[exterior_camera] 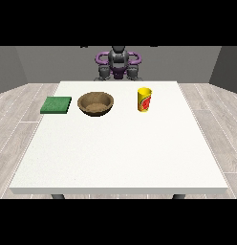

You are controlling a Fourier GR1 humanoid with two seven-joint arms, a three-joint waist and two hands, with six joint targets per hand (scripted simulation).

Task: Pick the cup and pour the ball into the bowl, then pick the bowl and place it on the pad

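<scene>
Looking across the white table (115, 158), I see its near half bare. Farther back stand a yellow cup (145, 99) at the view's right, upright, a brown wooden bowl (95, 103) in the middle, and a green pad (56, 105) at the left, all apart. Behind sits the robot (118, 64); I cannot tell how its fingers lie.

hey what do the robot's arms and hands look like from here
Small at the far edge of the table, the robot shows purple curved loops beside a dark grey body, with grey rounded parts lower down. The arms and hands themselves cannot be made out from this view.
</scene>
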